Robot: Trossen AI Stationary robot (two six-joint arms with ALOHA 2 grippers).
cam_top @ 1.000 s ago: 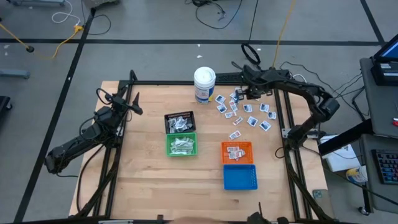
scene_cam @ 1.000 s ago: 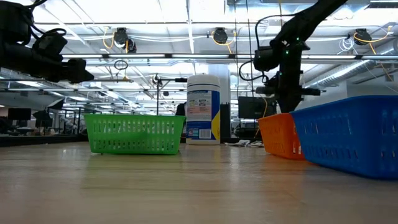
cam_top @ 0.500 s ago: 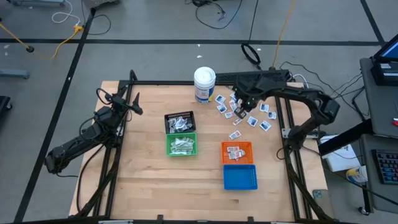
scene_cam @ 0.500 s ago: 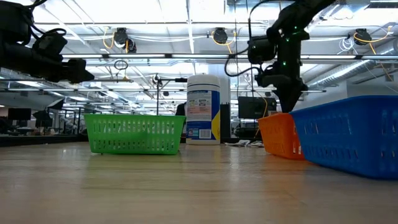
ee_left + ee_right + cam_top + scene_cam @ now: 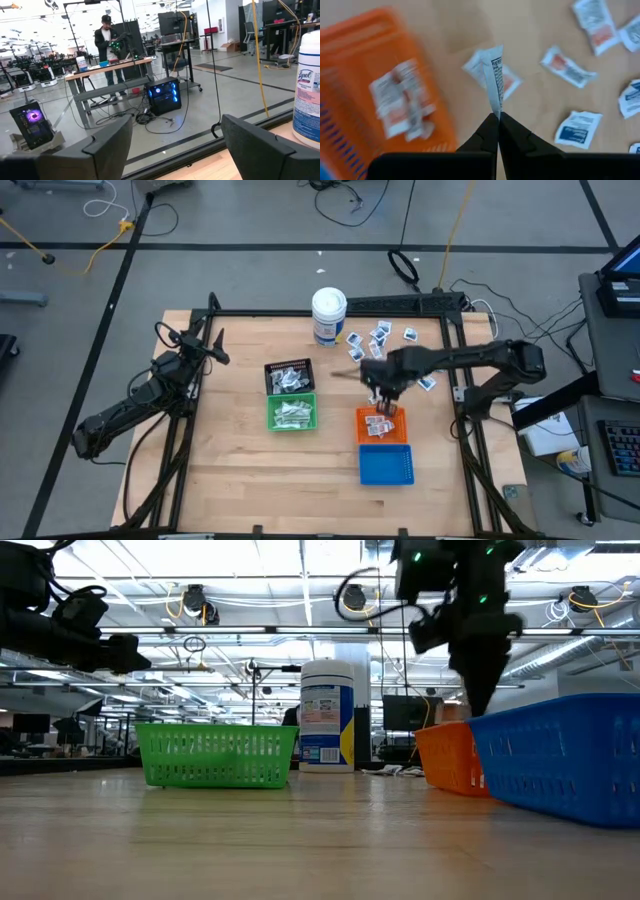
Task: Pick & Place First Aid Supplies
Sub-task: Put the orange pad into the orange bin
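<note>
Right gripper [image 5: 496, 120]: your dark fingers are pinched fully together on one thin white packet with dark print [image 5: 496, 80], held edge-on and standing up from the tips. In the high view the gripper [image 5: 383, 392] hangs at the far edge of the orange basket.
Orange plastic basket [image 5: 381, 424]: you can see a few white packets with orange-red print already lying inside it [image 5: 402, 105].
Loose supplies: small white square packets with blue print [image 5: 381, 333] lie scattered on the wooden table [image 5: 230, 470] beyond the gripper, near the canister; more show on the wood in the right wrist view [image 5: 577, 130].
Blue plastic basket [image 5: 385, 465]: it sits touching the orange one on the near side.
Black basket [image 5: 288, 375] and green basket [image 5: 292, 412]: side by side at mid-table, both holding pale packets.
White cylindrical canister [image 5: 328, 315]: upright at the far edge.
Left gripper [image 5: 175, 145]: your fingers stand wide apart, holding nothing, with the arm parked at the table's left side [image 5: 205, 348].
</note>
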